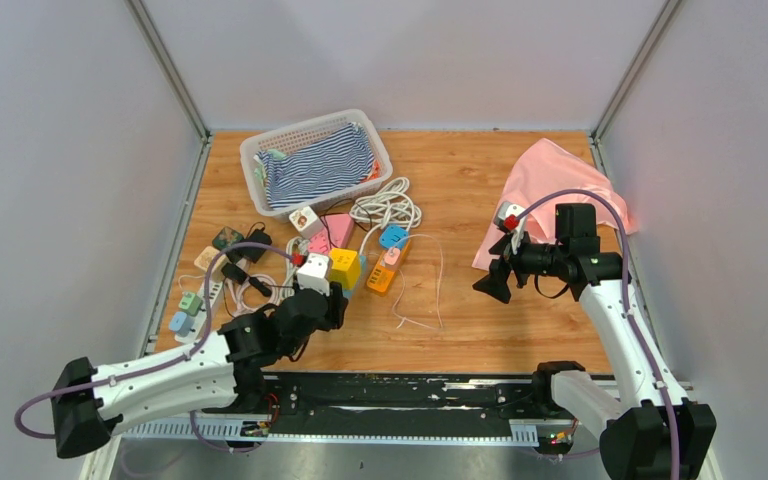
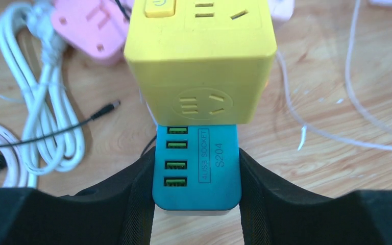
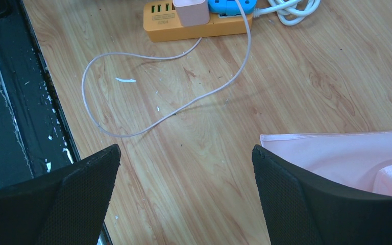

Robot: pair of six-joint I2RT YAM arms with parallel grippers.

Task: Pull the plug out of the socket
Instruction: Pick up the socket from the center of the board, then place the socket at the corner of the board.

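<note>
In the left wrist view a teal socket strip point(image 2: 219, 158) marked as a USB socket is held up above the wood. My left gripper point(image 2: 196, 155) is shut on its near end, both black fingers point(image 2: 132, 189) pressed against its sides. A yellow cube plug point(image 2: 201, 56) sits on the strip's far end and hides the rest of it. From above, the left gripper point(image 1: 332, 300) is just in front of the yellow cube point(image 1: 344, 267). My right gripper point(image 1: 493, 282) hangs open above bare wood, with nothing between its fingers point(image 3: 81, 189).
A pink plug block point(image 2: 89, 25) and coiled white cable point(image 2: 46, 102) lie left of the cube. An orange strip point(image 3: 199, 26) with plugs and a thin pink cable point(image 3: 132, 130) lie ahead of the right gripper. A pink cloth point(image 1: 550, 190) is at right, a white basket point(image 1: 260, 150) behind.
</note>
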